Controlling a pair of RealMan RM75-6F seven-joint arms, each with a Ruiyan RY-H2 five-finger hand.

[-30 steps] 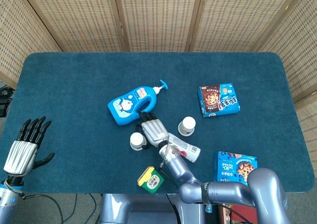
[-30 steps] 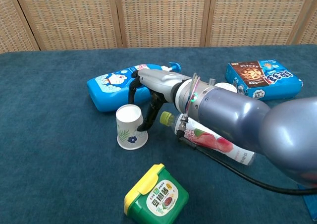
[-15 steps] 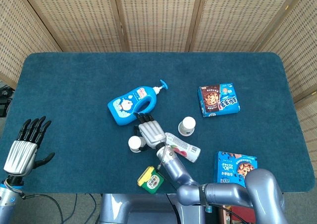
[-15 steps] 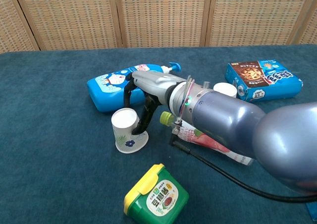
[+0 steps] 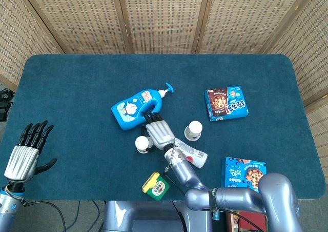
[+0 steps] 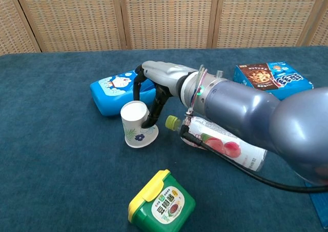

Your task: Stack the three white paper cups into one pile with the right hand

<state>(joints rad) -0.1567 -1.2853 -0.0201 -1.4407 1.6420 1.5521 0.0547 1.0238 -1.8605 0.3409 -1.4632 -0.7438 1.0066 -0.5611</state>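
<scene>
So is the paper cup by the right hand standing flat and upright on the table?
No, in the chest view the paper cup is tilted, leaning against the right hand's fingers.

1. Your right hand (image 6: pixel 156 88) sits mid-bench (image 5: pixel 77 78), its fingers (image 6: pixel 152 114) against a tilted paper cup (image 6: pixel 136 124).
2. Behind that cup lies the lotion bottle (image 5: pixel 137 107); to its right, the drink bottle (image 6: pixel 223 143) lies on its side.
3. A second cup (image 5: pixel 193 130) stands further right (upright), the cookie box (image 5: pixel 226 103) behind it.
4. The lidded tub (image 6: pixel 161 203) sits nearest you.

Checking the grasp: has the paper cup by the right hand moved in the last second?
Yes. The paper cup has shifted nearer the blue bottle, held by the right hand.
</scene>
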